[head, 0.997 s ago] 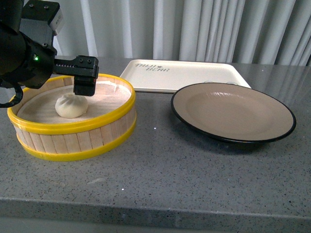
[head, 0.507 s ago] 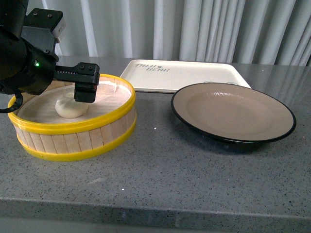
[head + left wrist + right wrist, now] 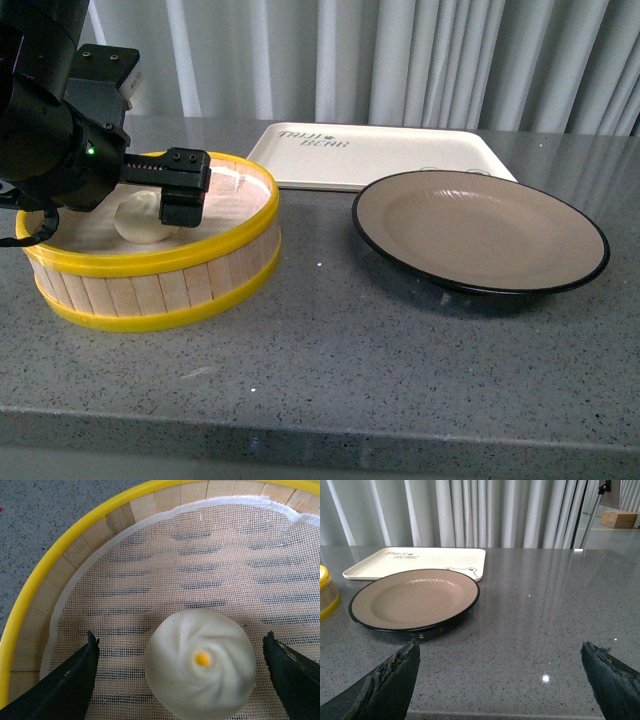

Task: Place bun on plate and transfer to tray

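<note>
Inside the yellow-rimmed steamer basket [image 3: 150,290], on a white mesh liner [image 3: 200,555]: the bun [image 3: 197,667], a yellow dot at its pleated top. The left gripper [image 3: 180,645] is spread wide, one finger on each side of the bun, neither touching. The basket wall rings both. The plate [image 3: 480,232] sits right of the basket on the grey counter [image 3: 350,370], with the tray [image 3: 380,160] just behind it. The right gripper [image 3: 500,650] gapes wide over the counter, near the plate.

The steamer basket [image 3: 160,285] wall rings the bun [image 3: 197,667]; mesh [image 3: 125,630] either side seems clear for jaws.
</note>
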Motion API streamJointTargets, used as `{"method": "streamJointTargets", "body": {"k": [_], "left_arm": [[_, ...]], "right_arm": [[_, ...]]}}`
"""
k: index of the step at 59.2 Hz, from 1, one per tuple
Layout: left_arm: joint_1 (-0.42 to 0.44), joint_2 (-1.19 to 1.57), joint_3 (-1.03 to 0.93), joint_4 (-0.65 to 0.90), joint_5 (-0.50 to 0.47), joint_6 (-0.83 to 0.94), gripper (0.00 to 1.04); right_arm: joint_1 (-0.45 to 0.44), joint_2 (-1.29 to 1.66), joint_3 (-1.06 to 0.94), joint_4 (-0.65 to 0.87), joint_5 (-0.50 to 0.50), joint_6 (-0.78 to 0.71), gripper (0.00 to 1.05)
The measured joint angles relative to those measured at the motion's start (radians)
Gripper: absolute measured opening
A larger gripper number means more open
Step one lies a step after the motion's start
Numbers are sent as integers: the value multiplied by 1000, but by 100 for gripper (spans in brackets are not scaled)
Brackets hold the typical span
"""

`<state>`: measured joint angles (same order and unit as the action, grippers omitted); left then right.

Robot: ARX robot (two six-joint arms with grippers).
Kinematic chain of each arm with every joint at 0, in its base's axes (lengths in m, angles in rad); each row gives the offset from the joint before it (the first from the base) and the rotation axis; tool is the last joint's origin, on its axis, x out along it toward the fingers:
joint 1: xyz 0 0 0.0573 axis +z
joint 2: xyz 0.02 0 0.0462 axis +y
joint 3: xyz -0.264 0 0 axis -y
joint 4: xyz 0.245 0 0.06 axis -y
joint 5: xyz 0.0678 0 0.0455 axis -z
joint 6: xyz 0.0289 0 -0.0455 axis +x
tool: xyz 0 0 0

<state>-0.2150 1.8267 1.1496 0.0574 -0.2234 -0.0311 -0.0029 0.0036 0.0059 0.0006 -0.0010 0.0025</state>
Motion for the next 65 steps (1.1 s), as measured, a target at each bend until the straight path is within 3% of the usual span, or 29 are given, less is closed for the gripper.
{"method": "streamJointTargets", "body": {"k": [20, 37, 49, 58, 65], "left_arm": [[5, 1, 6, -39, 38, -51, 46], [-3, -55, 6, -40, 96, -83, 10], [-65, -122, 21, -38, 93, -75, 5], [-208, -139, 53, -38, 92, -39, 5], [-377, -101, 124, -66, 87, 12, 5]], "right_arm": [[0, 0, 0, 0, 0, 0, 96], [0, 0, 0, 0, 0, 0, 96], [0, 0, 0, 0, 0, 0, 96], [0, 0, 0, 0, 0, 0, 96], [0, 0, 0, 0, 0, 0, 96]]}}
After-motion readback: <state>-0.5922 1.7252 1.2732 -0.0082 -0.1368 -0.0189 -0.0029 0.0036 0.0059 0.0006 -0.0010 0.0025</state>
